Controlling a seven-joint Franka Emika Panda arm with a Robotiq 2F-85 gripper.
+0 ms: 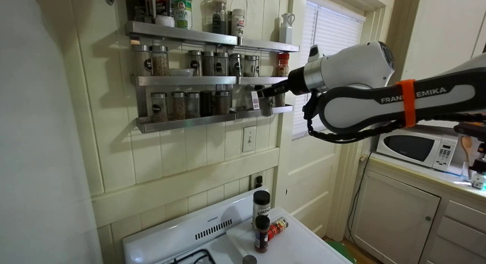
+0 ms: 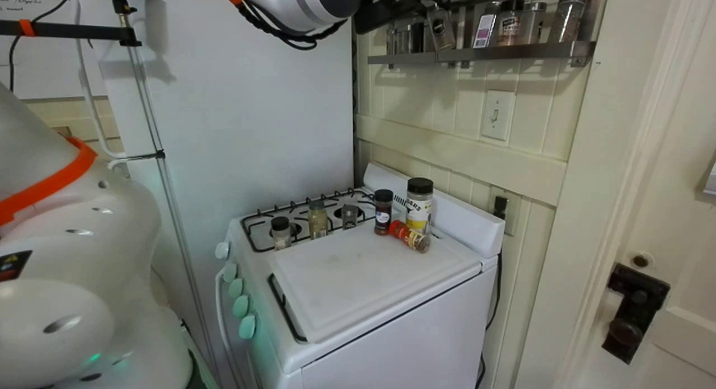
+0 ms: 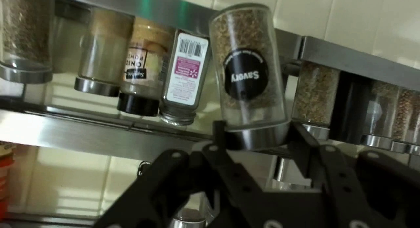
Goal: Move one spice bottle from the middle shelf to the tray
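Note:
My gripper (image 3: 257, 133) is shut on the silvery lid of a glass spice bottle (image 3: 244, 73) labelled "Savory", with brown herbs inside. The wrist view stands upside down. The bottle hangs slightly tilted just in front of the lowest tier's rail, seen in both exterior views (image 1: 267, 108) (image 2: 441, 29). The gripper (image 1: 262, 92) reaches in from the door side. The middle shelf (image 1: 186, 80) is above it and holds several jars; its rail also shows in the wrist view (image 3: 82, 133). A flat white board (image 2: 358, 277) on the stove seems to be the tray.
Several jars stand on the lowest tier (image 1: 186, 123) beside the held bottle. On the white board are a tall black-capped bottle (image 2: 419, 207), a small dark bottle (image 2: 383, 212) and a lying red-capped bottle (image 2: 410, 236). More jars (image 2: 318, 218) stand near the burners. A light switch (image 1: 249, 138) is below.

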